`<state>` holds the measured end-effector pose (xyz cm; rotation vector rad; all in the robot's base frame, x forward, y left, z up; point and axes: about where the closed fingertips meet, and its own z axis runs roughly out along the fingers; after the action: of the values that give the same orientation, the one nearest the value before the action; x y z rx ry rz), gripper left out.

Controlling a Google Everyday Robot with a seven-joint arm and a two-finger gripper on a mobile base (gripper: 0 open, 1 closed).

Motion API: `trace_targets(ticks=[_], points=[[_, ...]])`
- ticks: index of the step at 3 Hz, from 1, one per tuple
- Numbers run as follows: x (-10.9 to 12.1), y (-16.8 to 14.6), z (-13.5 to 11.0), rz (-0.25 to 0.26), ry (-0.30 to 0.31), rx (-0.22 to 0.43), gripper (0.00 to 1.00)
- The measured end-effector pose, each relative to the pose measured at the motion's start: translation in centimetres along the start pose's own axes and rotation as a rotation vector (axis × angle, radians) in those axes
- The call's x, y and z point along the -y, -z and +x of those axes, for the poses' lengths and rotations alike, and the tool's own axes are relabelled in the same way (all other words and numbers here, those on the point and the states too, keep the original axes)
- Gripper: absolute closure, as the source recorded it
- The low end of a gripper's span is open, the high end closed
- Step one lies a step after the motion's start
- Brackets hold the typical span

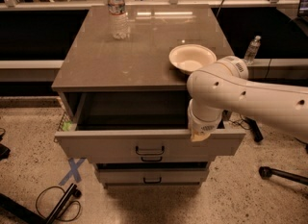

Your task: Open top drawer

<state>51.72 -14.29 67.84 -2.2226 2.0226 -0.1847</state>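
Observation:
The top drawer (110,145) of the grey cabinet stands pulled well out, its deep dark box open to view. Its small black pull handle (149,150) sits in the middle of the plain grey front. My white arm reaches in from the right. The gripper (199,134) hangs down at the drawer front's top edge, right of the handle, its tip over the rim. The two shorter drawers (152,176) below are closed or nearly so.
On the cabinet top (120,59) stand a water bottle (117,11) at the back and a white bowl (191,58) near the right edge. Another bottle (251,50) is behind at right. A blue tape cross (72,170), a cable (55,204) and a black stand foot (281,174) lie on the floor.

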Motion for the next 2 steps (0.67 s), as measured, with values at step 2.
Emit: trace_targets(ticks=[2], points=[[-2.40,-0.82,0.33,-0.034,-0.050,0.051,1.00]])
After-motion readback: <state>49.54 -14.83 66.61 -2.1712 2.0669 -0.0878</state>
